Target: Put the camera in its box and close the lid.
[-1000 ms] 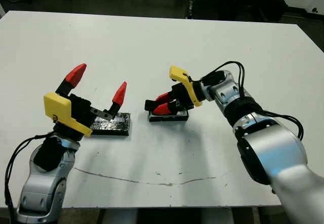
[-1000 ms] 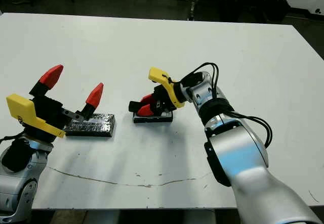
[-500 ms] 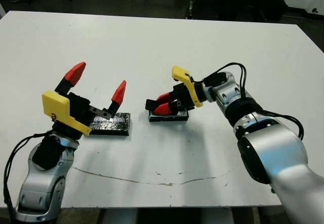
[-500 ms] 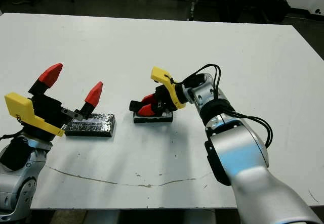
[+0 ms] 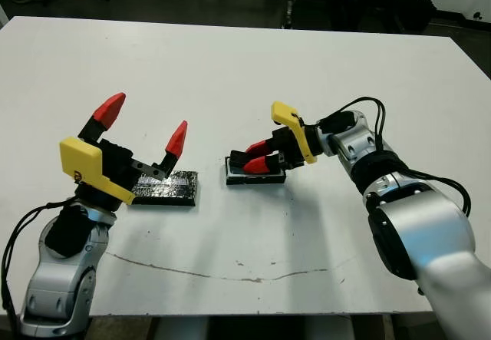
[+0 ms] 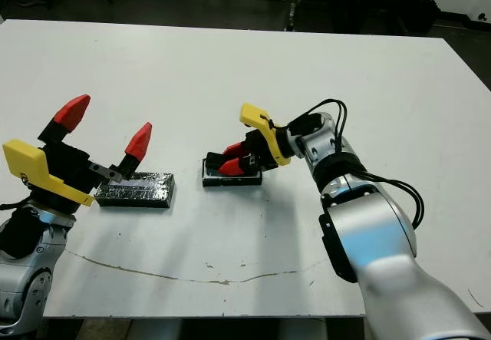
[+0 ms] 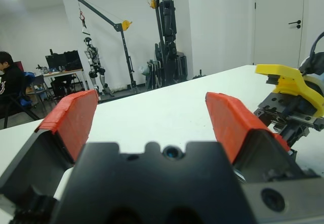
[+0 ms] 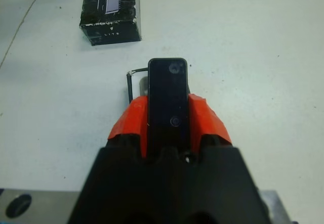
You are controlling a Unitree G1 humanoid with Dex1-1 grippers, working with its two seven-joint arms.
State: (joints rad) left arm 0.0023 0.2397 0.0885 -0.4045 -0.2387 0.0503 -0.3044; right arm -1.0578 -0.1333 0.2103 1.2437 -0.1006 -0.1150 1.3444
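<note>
My right gripper (image 5: 258, 158) is shut on the camera (image 8: 168, 95), a slim black bar between its red fingers (image 8: 207, 123). The camera lies low over the box (image 5: 261, 178), whose black rim (image 8: 130, 84) peeks out beside it; whether they touch I cannot tell. The lid (image 5: 164, 189), a glossy black slab, lies flat on the table to the left of the box and shows in the right wrist view (image 8: 110, 10) too. Above the lid my left gripper (image 5: 143, 124) stands open with nothing between its fingers (image 7: 76, 120).
The white table (image 5: 307, 64) stretches wide behind and to both sides of the box. A thin dark scuff line (image 5: 222, 273) runs along its front. Lab equipment and a seated person (image 7: 10, 80) show beyond the table in the left wrist view.
My right gripper has drawn a little to the right with the camera, bringing it lengthwise over the box. The left gripper has drifted slightly left and stays open.
</note>
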